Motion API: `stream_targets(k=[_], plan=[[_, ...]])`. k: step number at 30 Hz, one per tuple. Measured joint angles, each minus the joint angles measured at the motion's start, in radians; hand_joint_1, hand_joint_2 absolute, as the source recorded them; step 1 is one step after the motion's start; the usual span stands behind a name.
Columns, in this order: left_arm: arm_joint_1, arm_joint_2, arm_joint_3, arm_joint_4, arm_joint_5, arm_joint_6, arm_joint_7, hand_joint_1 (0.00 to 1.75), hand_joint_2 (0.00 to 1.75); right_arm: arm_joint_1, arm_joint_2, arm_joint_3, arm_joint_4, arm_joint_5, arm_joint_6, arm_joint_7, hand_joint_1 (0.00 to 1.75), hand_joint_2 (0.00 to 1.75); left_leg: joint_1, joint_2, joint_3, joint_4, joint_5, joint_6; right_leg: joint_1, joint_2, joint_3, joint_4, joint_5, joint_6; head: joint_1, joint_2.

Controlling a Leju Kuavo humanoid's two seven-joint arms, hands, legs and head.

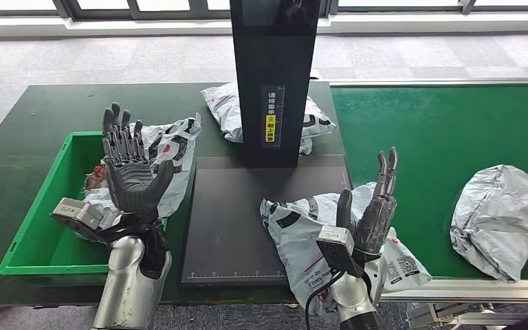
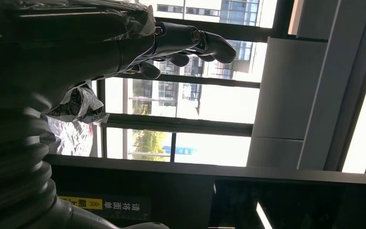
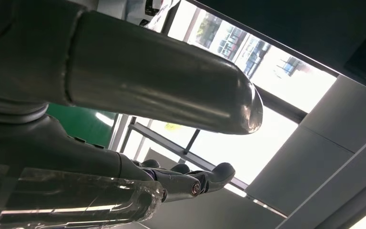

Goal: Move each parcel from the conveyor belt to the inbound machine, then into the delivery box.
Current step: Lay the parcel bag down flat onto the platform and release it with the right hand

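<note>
On the left, the green box [image 1: 38, 227] sits on the counter [image 1: 14, 137] with one parcel [image 1: 172, 148] draped over its far right corner, half in and half out. The left hand [image 1: 129, 172] is raised above that corner, palm up, fingers [image 1: 120, 134] spread and grasping nothing.

In the middle, the machine [image 1: 261, 227] has a flat dark plate with a black post at its back. Another parcel [image 1: 230, 110] lies behind the post.

The next parcel [image 1: 302, 230] lies across the plate's right edge, partly off it toward the belt [image 1: 440, 130]. The right hand [image 1: 371, 213] stands over it, fingers pointing up and released, holding nothing.

Far right, a crumpled grey parcel [image 1: 498, 220] waits on the belt, well apart from both hands.

The step in hand looks like settling the overlapping parcel on the plate, or lifting it on to the box. To do it well, the right hand should come down flat, grip a thick fold rather than a loose edge, and keep the label side facing up. The draped parcel may need a push fully into the box first.
</note>
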Motion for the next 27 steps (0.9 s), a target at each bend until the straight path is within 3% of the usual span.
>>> stream_targets(k=[27], plan=[[-0.006,0.000,-0.043,-0.007,-0.080,0.029,0.000,0.00,1.75,0.007,0.000,-0.044,-0.004,-0.003,0.000,0.000,0.00,0.00,0.000,0.000,-0.001,0.000,0.000,0.000,0.000,0.000,0.000,0.000,0.000,0.000,0.000,0.000]])
